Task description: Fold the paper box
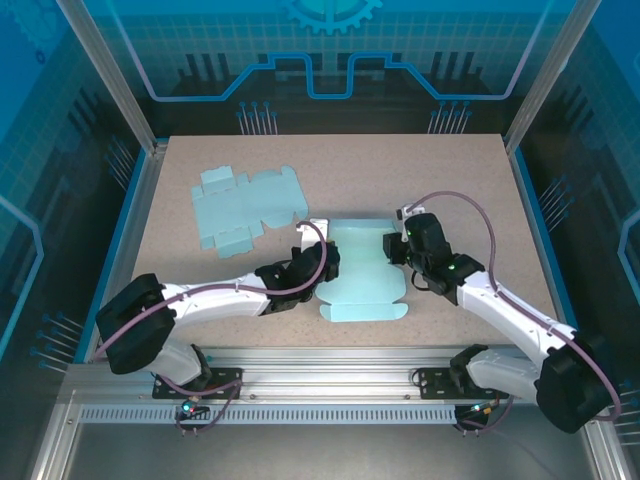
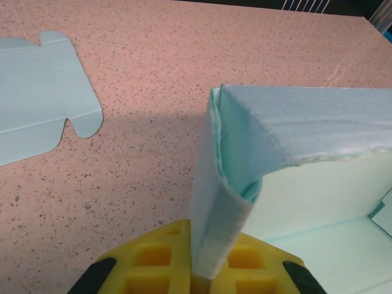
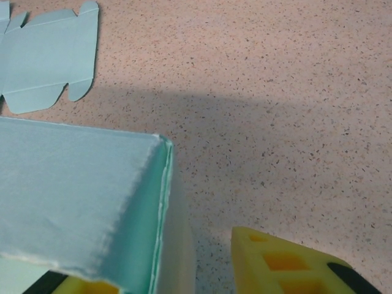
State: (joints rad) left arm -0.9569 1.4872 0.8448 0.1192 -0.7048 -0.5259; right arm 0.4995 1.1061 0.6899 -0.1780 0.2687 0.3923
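Observation:
The paper box [image 1: 360, 275] is a pale blue, partly folded sheet in the middle of the table, with its left and right walls raised. My left gripper [image 1: 322, 268] is at the left wall. In the left wrist view that gripper [image 2: 208, 245] is shut on the doubled-over wall of the box [image 2: 294, 141]. My right gripper [image 1: 395, 245] is at the right wall. In the right wrist view the right gripper [image 3: 184, 269] stands open: the box wall [image 3: 73, 196] rises between the jaws, close to the left one, and a gap of bare table separates it from the right yellow finger [image 3: 275, 263].
A second, flat pale blue box blank [image 1: 245, 205] lies at the back left of the speckled table [image 1: 450, 170]; this blank [image 2: 37, 92] also appears from the left wrist, and the same blank [image 3: 49, 61] from the right wrist. Blue enclosure walls surround the table.

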